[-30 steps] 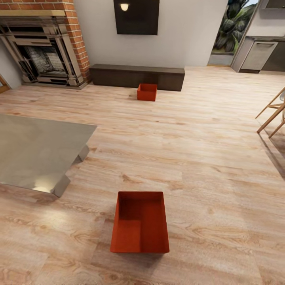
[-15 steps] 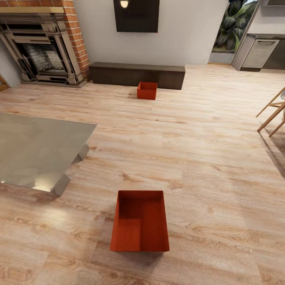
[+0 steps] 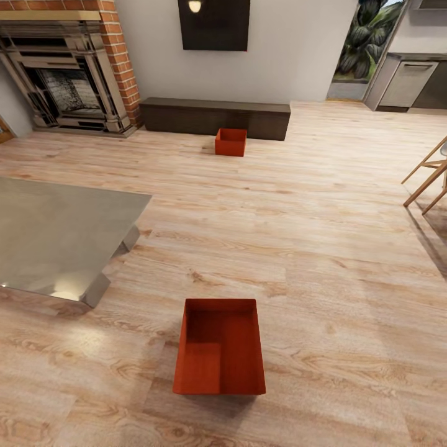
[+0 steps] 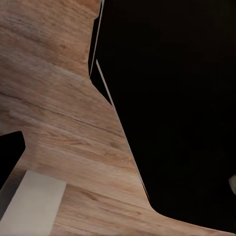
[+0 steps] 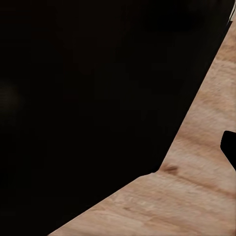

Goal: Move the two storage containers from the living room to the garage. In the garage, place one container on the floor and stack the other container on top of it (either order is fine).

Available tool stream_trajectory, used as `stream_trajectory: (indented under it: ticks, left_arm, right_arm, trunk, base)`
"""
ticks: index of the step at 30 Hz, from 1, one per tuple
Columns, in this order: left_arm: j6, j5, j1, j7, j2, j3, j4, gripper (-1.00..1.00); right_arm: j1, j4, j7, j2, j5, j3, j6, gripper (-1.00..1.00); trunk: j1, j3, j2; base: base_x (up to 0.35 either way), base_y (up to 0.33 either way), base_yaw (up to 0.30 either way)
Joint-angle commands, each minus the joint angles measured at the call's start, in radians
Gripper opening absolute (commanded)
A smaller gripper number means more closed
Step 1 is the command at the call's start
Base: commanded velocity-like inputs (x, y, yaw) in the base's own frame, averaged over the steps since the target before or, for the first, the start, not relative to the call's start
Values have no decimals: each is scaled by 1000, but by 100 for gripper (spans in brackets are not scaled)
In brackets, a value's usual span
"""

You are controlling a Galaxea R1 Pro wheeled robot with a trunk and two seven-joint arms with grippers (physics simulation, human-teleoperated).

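Two orange-red storage containers rest on the light wood planks of the living room. The near container [image 3: 220, 347] lies open-topped and empty just ahead of me, low in the head view. The far container [image 3: 231, 141] stands against the long low dark bench [image 3: 214, 118]. In the left wrist view a dark sliver [image 4: 10, 153] at the frame's edge may be a fingertip over the planks. The right wrist view has a similar dark sliver [image 5: 229, 147]. How either pair of jaws stands cannot be made out.
A metallic low table [image 3: 59, 239] stands at my left, close to the near container. The red-brick fireplace [image 3: 74, 74] and black wall TV [image 3: 214, 25] are at the back. Wooden chair legs [image 3: 428, 177] reach in from the right. Kitchen units [image 3: 410, 84] sit far right.
The whole head view shifted slightly about a second ago, so the camera moved. Since half a second ago nothing has changed, and both containers lie where they were.
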Motion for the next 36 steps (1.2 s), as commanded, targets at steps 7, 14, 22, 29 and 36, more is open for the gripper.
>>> stream_trajectory:
  ticks: [7,14,22,29,36]
  left_arm:
    - [-1,3,0,5,5,-4,-41,100]
    - [83,1,-1,46,55,-4,-310,100]
    - [292,34,-206,94,165,-3,-447,100]
    - [299,37,-550,108,71,-4,-279,100]
    - [281,-9,-621,119,-86,-15,-198,100]
  right_arm:
    - [-1,-3,-19,7,-7,-5,9,100]
    - [1,-265,-73,-13,-10,-27,98,100]
    - [-256,-355,-184,-128,-13,-263,165,100]
    - [-510,-281,-195,-53,-14,-281,142,100]
    - [-528,-141,-182,124,0,-268,48,100]
  trunk:
    - [0,0,0]
    - [0,0,0]
    - [0,0,0]
    - [0,0,0]
    - [0,0,0]
  base:
    - [0,0,0]
    - [0,0,0]
    - [0,0,0]
    - [0,0,0]
    - [0,0,0]
